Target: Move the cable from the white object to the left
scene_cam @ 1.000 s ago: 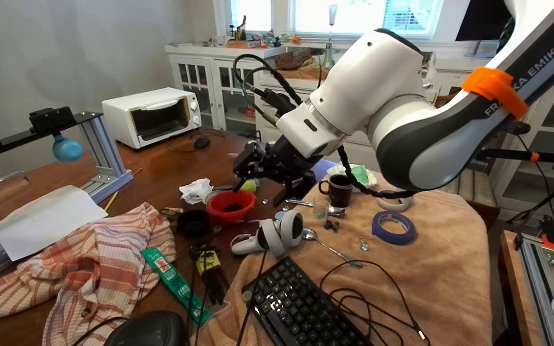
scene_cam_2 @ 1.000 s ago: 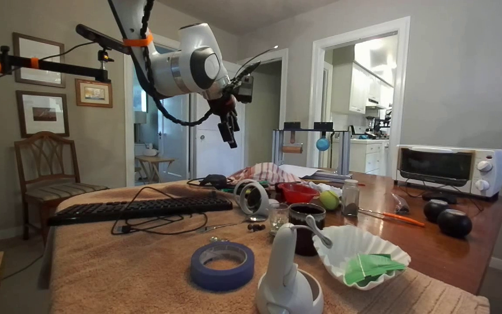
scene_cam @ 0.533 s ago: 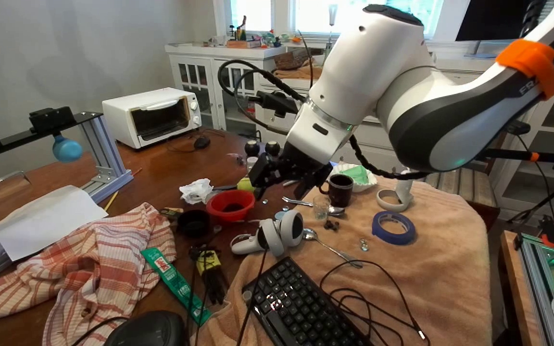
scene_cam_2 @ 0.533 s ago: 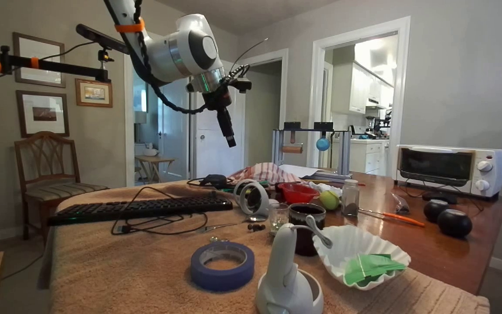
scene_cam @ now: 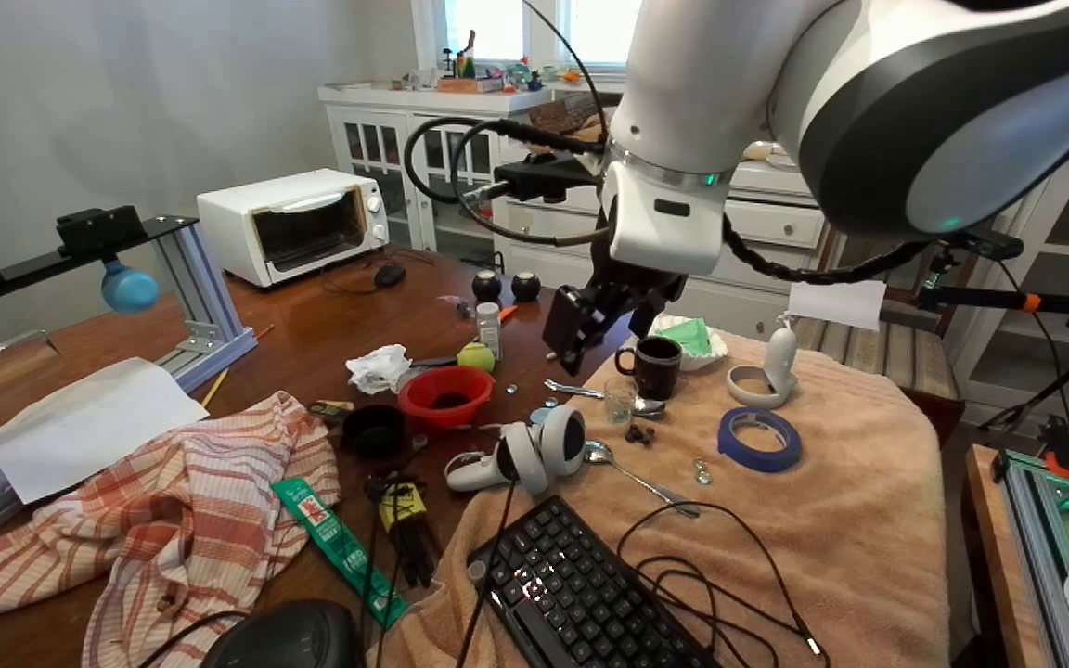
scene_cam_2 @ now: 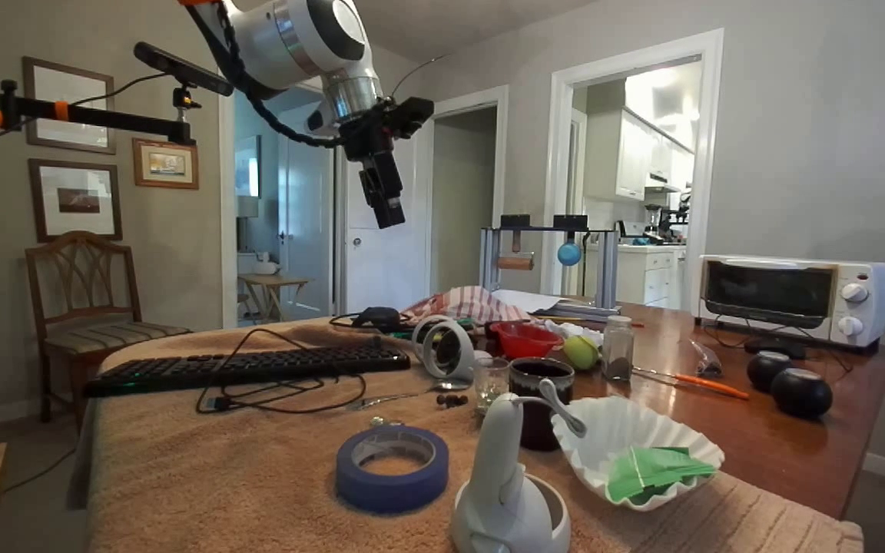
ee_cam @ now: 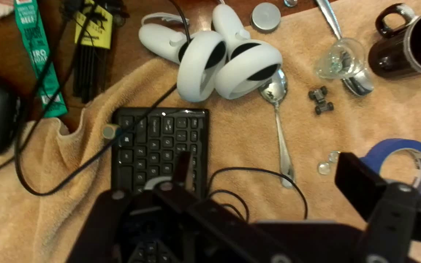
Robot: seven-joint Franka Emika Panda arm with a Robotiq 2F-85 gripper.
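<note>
The white object (scene_cam: pixel 522 456) is a pair of white rounded pieces with rings and dark faces, lying side by side; they also show in the wrist view (ee_cam: pixel 196 78) and in an exterior view (scene_cam_2: pixel 422 349). A thin black cable (ee_cam: pixel 93 157) runs over or behind the left piece, then across the keyboard and towel; it also shows in an exterior view (scene_cam: pixel 495 547). My gripper (scene_cam: pixel 607 336) is open and empty, pointing down well above the table. In the wrist view its fingers (ee_cam: pixel 265 173) are wide apart, with the white object beyond them.
A black keyboard (ee_cam: pixel 154 146) lies beside the white object. A spoon (ee_cam: pixel 280 128), dark mug (scene_cam: pixel 658 366), small glass (scene_cam: pixel 620 401), blue tape roll (scene_cam: pixel 759 440) and red bowl (scene_cam: pixel 446 394) stand around. Another white ringed gadget (scene_cam_2: pixel 500 491) and a white fluted dish (scene_cam_2: pixel 611 430) stand farther off.
My gripper has risen and turned to point more steeply down, shifting right in an exterior view and left in an exterior view facing it. The cable and white object have not moved.
</note>
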